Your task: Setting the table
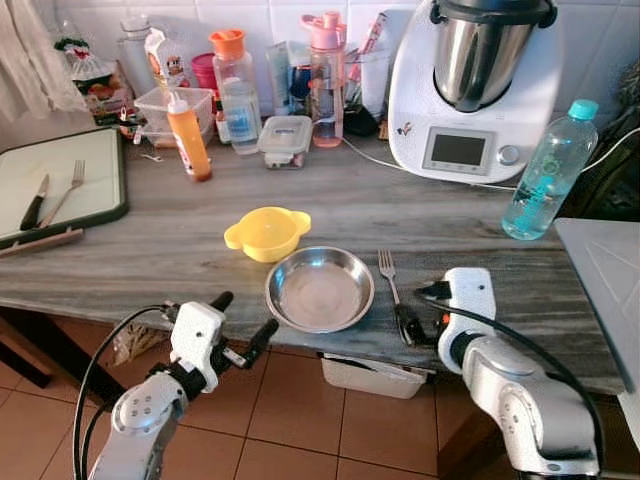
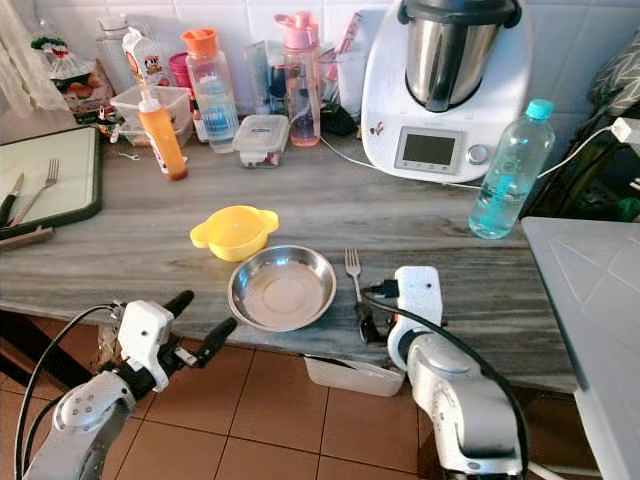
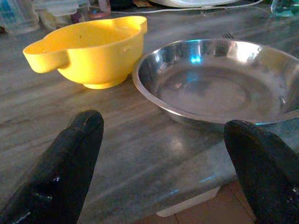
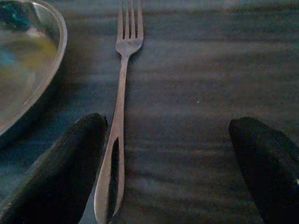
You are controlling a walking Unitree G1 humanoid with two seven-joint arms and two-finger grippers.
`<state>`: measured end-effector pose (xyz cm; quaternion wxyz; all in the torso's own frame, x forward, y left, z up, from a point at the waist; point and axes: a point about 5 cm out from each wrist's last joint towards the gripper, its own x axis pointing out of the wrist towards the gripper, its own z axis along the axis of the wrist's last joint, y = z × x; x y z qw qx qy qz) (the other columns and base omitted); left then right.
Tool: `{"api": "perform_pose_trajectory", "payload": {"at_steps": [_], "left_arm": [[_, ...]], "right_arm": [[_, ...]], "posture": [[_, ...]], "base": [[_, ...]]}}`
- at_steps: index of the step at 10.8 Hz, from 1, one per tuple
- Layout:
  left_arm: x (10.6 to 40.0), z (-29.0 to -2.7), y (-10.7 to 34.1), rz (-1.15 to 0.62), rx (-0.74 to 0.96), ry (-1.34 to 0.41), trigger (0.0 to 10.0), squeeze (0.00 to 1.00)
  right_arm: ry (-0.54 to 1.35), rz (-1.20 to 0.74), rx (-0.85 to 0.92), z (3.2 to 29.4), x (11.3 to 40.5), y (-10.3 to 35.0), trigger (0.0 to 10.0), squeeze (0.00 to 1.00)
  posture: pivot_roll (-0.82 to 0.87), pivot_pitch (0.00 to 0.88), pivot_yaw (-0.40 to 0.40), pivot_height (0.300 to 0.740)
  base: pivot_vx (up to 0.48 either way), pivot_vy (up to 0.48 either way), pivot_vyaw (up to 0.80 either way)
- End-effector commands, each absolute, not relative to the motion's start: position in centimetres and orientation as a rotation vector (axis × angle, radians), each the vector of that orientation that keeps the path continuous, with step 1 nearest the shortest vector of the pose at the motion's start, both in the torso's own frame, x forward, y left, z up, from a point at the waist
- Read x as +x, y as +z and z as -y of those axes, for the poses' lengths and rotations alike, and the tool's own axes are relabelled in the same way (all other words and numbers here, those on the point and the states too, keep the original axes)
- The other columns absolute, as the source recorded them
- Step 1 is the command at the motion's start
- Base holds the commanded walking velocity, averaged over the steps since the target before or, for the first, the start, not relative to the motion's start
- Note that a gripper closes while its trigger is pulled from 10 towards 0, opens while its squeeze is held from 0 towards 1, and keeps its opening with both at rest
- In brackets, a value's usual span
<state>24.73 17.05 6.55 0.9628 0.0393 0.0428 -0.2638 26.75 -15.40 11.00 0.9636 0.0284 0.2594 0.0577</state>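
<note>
Place setting in progress on a grey-veined desk (image 1: 150, 250); a steel plate (image 1: 319, 289) is lying at the near edge, a yellow bowl (image 1: 267, 233) is sitting just beyond it to the left, and a fork (image 1: 391, 281) is lying just to the plate's right, apart from the rim; its long axis is running near to far, tines pointing away from the robot and handle end reaching the near edge. The right tool (image 4: 170, 168) is hovering low over that handle end, fingers spread wide and gripping nothing, the handle lying just inside one finger (image 4: 58, 175) rather than centred in the gap; this arm is clearly the nearer one to the fork. The left tool (image 1: 240, 320) is hanging off the near edge to the plate's left, likewise wide open and empty, facing bowl and plate.
</note>
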Motion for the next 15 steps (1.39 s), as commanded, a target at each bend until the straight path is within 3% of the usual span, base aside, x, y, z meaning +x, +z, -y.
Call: {"api": "perform_pose_trajectory", "payload": {"at_steps": [1, 15], "left_arm": [[24.9, -17.3, 6.5, -0.084, 0.092, -0.529, 10.0, 0.00], [24.6, -18.3, 5.5, -0.086, 0.084, -0.553, 10.0, 0.00]], "right_arm": [[0.115, -0.513, 0.048, 15.5, 26.7, 11.4, 10.0, 1.00], [0.224, -0.552, 0.078, 14.1, 26.2, 10.5, 10.0, 1.00]], "posture": [[0.04, 0.000, 0.048, 0.740], [0.04, 0.000, 0.048, 0.740]], "base": [[0.000, 0.000, 0.00], [0.000, 0.000, 0.00]]}}
